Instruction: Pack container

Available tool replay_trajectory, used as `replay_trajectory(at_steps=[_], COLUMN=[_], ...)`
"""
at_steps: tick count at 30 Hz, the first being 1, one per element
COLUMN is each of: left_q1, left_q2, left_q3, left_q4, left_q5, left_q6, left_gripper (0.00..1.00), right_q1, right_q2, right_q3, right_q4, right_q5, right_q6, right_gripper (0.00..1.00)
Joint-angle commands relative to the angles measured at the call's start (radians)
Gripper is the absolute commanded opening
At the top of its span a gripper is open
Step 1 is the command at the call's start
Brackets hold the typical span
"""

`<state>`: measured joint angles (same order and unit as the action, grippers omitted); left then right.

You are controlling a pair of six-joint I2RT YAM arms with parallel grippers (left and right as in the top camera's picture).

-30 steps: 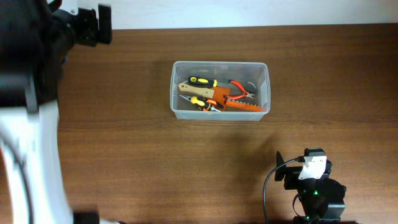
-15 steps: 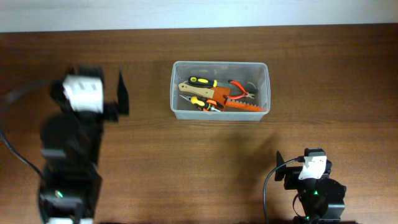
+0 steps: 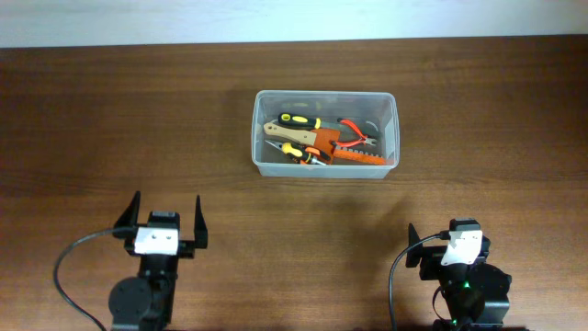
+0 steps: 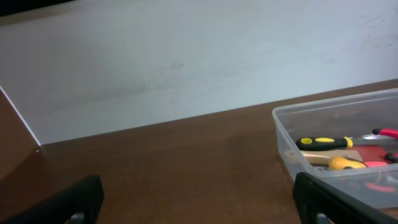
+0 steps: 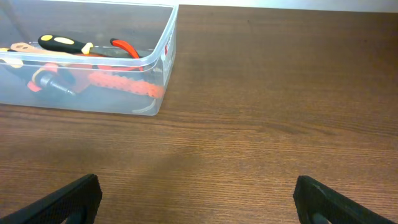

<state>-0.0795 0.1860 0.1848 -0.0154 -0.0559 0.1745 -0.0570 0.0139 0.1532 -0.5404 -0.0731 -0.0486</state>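
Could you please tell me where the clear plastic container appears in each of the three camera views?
Overhead: the clear rectangular plastic container sits above centre, its long side running left to right.
Left wrist: it is at lower right, cut off by the right edge.
Right wrist: it is at upper left, cut off by the left edge.
Shared landmark: the yellow-and-black tool handle inside it.

Black-bodied left arm (image 3: 147,290) and right arm (image 3: 473,292); white wrist caps (image 3: 154,240); looping black cables (image 3: 60,262); green light (image 3: 466,284) on the right.
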Motion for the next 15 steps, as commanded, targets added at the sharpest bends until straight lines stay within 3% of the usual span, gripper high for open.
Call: replay_trajectory(at_steps=[1,15], left_q1=[-0.003,-0.013], left_q2=[-0.080,-0.181], left_q3=[-0.061,-0.176], left_q4=[0.008,0.022], left_q5=[0.016,0.019], left_q6=[-0.005,-0.005], left_gripper=[0.99,0.99], right_q1=[0.007,0.007], right_q2=[-0.011,-0.011], right_q3=[-0.007,-0.007], right_q4=[0.002,0.002], right_q5=[-0.006,-0.006], right_q6=[0.009,0.009], right_gripper=[0.99,0.99])
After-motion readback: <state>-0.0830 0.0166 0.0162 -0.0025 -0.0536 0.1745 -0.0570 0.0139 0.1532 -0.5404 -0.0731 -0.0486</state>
